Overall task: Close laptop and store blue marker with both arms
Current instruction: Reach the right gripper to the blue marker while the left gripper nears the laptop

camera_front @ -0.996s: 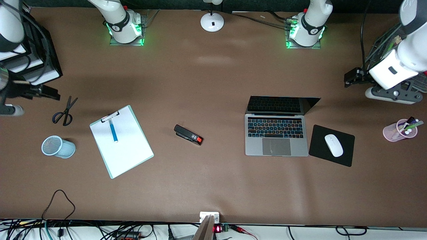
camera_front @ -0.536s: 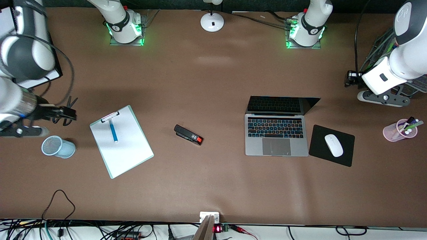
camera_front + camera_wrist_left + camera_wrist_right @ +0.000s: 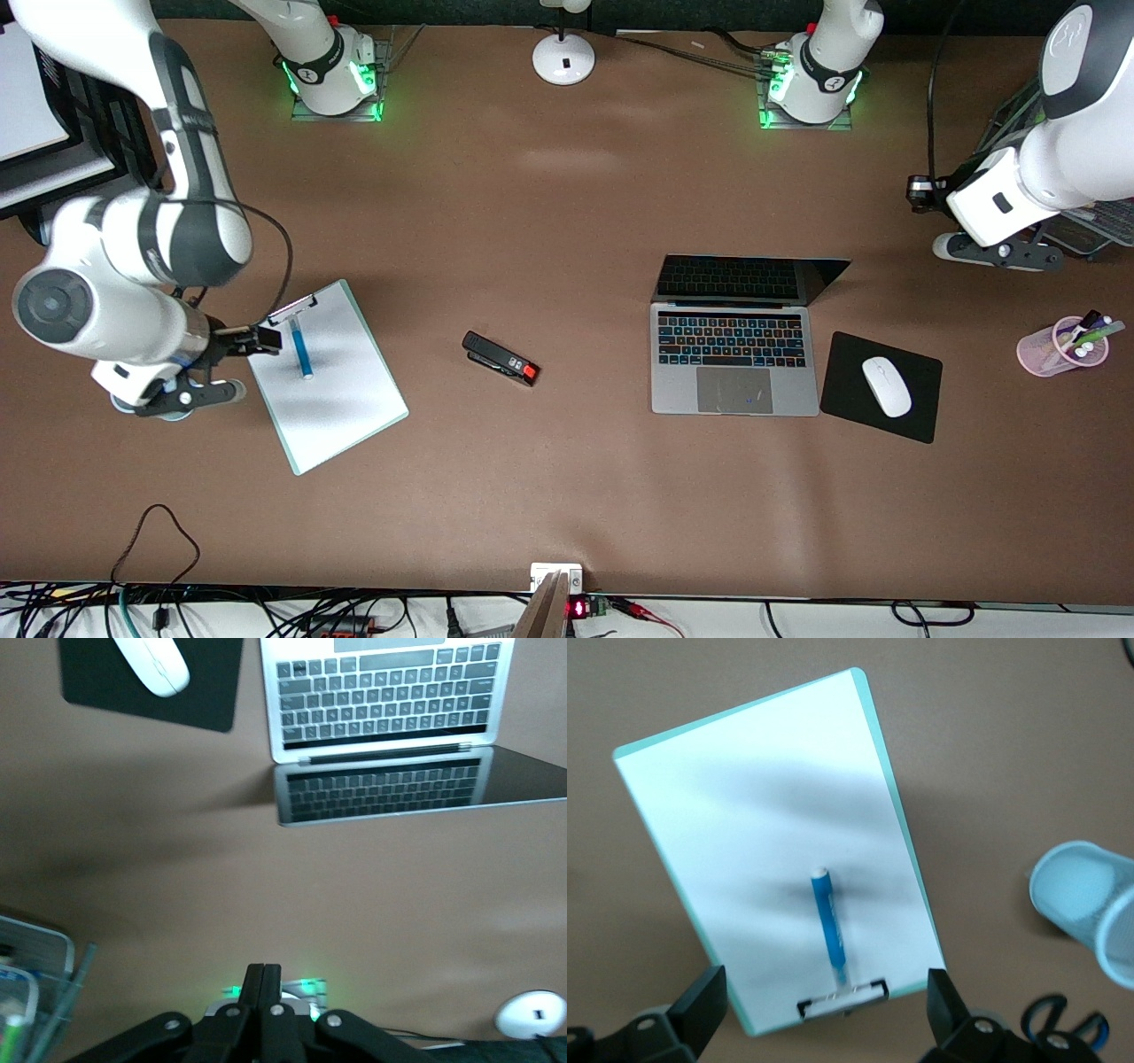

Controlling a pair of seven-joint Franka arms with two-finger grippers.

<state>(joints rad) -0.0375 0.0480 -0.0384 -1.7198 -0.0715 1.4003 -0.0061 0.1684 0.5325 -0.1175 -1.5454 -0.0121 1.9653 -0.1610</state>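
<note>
The silver laptop [image 3: 733, 354] [image 3: 381, 700] stands open, its dark screen upright. The blue marker [image 3: 301, 350] [image 3: 829, 926] lies on a white clipboard [image 3: 323, 377] [image 3: 744, 815], pointing away from the clip. My right gripper [image 3: 261, 339] [image 3: 824, 1010] hovers open over the clip end of the board, and nothing sits between its fingers [image 3: 700, 1010]. My left gripper [image 3: 917, 190] [image 3: 263, 979] is shut on nothing, over bare table toward the left arm's end, apart from the laptop.
A black stapler [image 3: 500, 358] lies mid-table. A white mouse [image 3: 887, 386] rests on a black pad [image 3: 921, 425] beside the laptop. A pink cup [image 3: 1059, 347] holds markers. A blue mesh cup [image 3: 1090, 904] and scissors [image 3: 1063, 1023] sit by the clipboard.
My right arm swung in from the table's end to the clipboard, covering the mesh cup and scissors in the front view. My left gripper shut and drifted slightly away from the camera.
</note>
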